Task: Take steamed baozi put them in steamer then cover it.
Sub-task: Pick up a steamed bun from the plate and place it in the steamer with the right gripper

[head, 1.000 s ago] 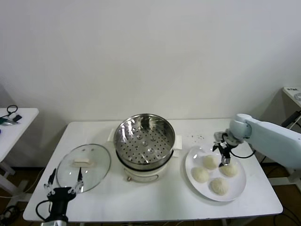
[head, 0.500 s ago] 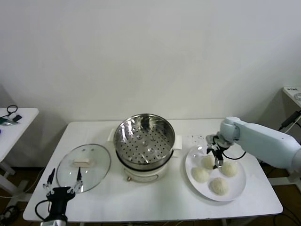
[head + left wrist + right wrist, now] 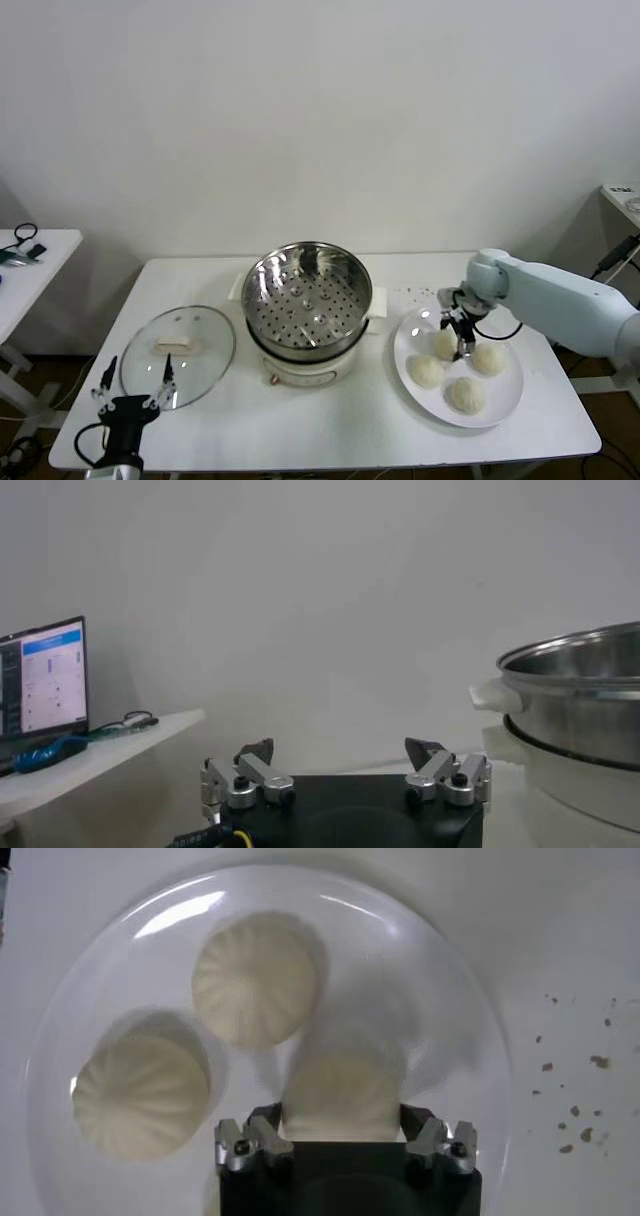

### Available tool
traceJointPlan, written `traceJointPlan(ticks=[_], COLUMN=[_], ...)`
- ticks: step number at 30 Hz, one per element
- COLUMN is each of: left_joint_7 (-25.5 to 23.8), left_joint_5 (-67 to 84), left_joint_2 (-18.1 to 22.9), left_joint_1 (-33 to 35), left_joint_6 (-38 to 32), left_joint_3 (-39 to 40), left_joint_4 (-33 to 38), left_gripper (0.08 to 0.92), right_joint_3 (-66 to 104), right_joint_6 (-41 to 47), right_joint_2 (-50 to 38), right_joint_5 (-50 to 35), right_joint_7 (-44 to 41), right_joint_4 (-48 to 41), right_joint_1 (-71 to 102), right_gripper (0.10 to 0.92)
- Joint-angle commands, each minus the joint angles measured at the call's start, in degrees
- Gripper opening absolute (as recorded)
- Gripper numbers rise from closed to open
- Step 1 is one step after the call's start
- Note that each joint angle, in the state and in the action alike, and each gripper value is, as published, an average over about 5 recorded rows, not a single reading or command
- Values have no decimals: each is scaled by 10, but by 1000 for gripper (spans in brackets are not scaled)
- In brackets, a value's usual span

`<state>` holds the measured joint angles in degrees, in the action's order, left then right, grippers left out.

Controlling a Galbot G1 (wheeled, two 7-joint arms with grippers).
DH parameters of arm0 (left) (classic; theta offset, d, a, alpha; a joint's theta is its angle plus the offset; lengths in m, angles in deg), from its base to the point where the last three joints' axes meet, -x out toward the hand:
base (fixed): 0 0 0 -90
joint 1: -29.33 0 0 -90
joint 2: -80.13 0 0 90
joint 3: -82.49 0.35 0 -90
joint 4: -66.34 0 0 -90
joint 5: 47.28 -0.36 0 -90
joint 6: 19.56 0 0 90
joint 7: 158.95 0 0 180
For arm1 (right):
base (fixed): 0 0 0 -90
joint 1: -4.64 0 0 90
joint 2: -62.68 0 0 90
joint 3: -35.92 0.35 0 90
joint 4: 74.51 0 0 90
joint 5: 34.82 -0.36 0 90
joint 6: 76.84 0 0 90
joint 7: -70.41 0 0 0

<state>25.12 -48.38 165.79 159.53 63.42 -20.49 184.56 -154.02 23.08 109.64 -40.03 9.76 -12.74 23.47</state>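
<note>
Four steamed baozi sit on the white plate at the table's right end, but going left to right, the left gripper comes first: it hangs at the table's front-left corner with its fingers spread wide, holding nothing, just in front of the cover. That glass lid lies flat on the table, handle up, left of the steamer. The steamer stands at mid-table, open, its perforated floor bare (the left wrist view shows its shiny wall off to one side).

Right of it is the plate. The right gripper is down over the bun at the back of the plate, its fingers straddling that bun on both sides. In the right wrist view the bun sits between the pads, which look to be against its flanks, though I cannot tell whether they have fully clamped. It rests on the plate, with two others just beside it.
</note>
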Motion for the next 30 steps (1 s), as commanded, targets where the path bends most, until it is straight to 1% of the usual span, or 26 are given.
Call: traceJointPlan(ticks=[1, 7, 14, 23, 30], left_joint_7=[0, 0, -1, -1, -1], left_joint_5=[0, 1, 1, 1, 2], left_joint_2=[0, -1, -2, -4, -5], left_joint_1=[2, 4, 4, 11, 15], left_joint_6=[-1, 0, 3, 3, 3], left_joint_3=[0, 0, 1, 2, 0], left_joint_4=[1, 4, 9, 10, 11], left_gripper=[823, 823, 823, 823, 823], right_joint_3=[-1, -8, -67, -103, -95], right_joint_6=[-13, -47, -168, -274, -328], right_joint_2=[1, 1, 25, 100, 178], right_joint_5=[0, 0, 12, -7, 3], right_joint_7=[-3, -14, -50, -94, -104], right_joint_4=[-2, 4, 31, 33, 46], right_joint_1=[-11, -51, -190, -325, -343], right_gripper=[732, 711, 704, 706, 710])
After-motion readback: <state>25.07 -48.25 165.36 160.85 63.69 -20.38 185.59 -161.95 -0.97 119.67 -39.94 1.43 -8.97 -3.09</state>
